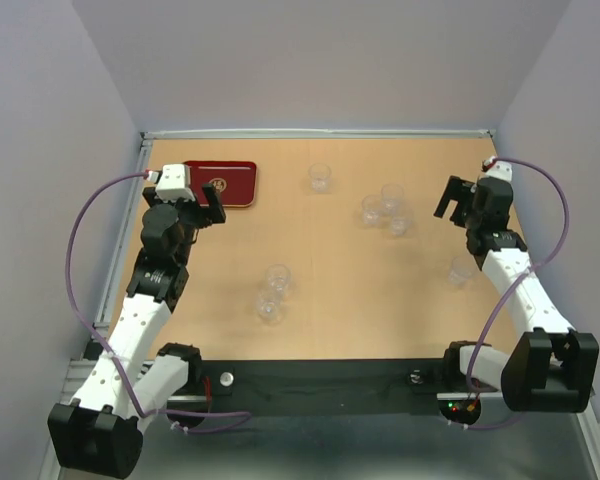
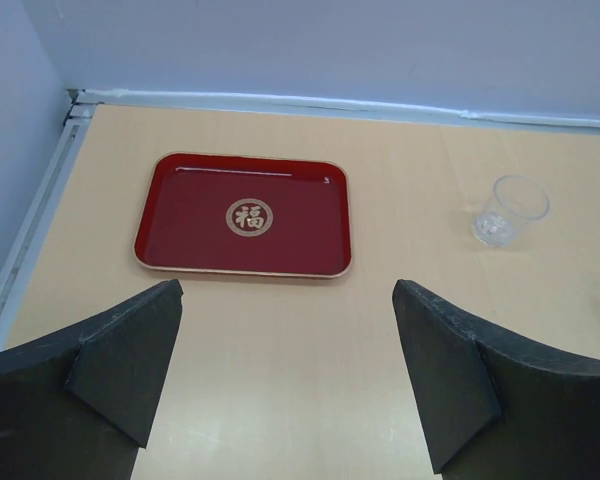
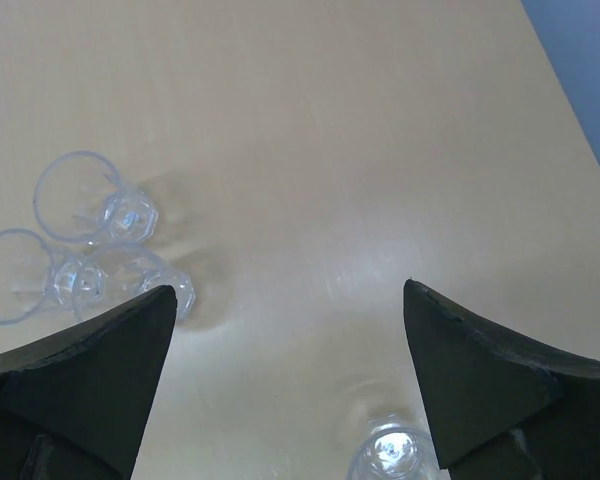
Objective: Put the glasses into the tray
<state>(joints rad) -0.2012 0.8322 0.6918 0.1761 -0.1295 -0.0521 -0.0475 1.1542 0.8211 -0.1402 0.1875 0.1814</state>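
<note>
Seven glasses (image 1: 270, 308) loose across the table (image 1: 360, 330), none yet in the tray (image 1: 220, 183) far left. Left gripper (image 1: 193, 212) just beside tray, fingers (image 2: 130, 350) spread, empty. Right gripper (image 1: 457, 203) spread too, near tight cluster of three: risks toppling neighbours when closing on one.

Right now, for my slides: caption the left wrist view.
Open left tool faces empty tray, one glass to its right.

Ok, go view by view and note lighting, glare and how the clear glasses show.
Top external: even light, glasses faint against the table. Left wrist: sharp, pale sheen on the tray along its far rim. Right wrist: glasses throw soft shadows, bright glints on their bases.
</note>
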